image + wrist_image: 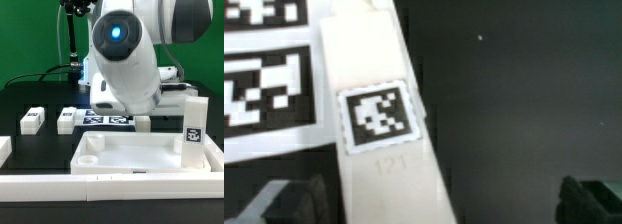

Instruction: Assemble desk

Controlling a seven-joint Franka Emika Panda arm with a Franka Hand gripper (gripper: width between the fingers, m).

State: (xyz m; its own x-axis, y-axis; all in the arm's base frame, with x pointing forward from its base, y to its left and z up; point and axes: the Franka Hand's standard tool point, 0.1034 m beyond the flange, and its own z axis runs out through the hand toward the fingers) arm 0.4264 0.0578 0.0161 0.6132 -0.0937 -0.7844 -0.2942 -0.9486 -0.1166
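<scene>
The wide white plastic rectangular desk top lies on the black surface, one white square tagged leg upright at its corner on the exterior view's right. We see a second leg beside the marker board, between the released end effector's spread jaws (neither touching it).

no legible txt, only a no. on desk leg and b/w coded tags on desk leg, marker board

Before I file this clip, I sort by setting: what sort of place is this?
Probably a robot lab bench: an arm over a black table, a green backdrop, and a marker board.
</scene>
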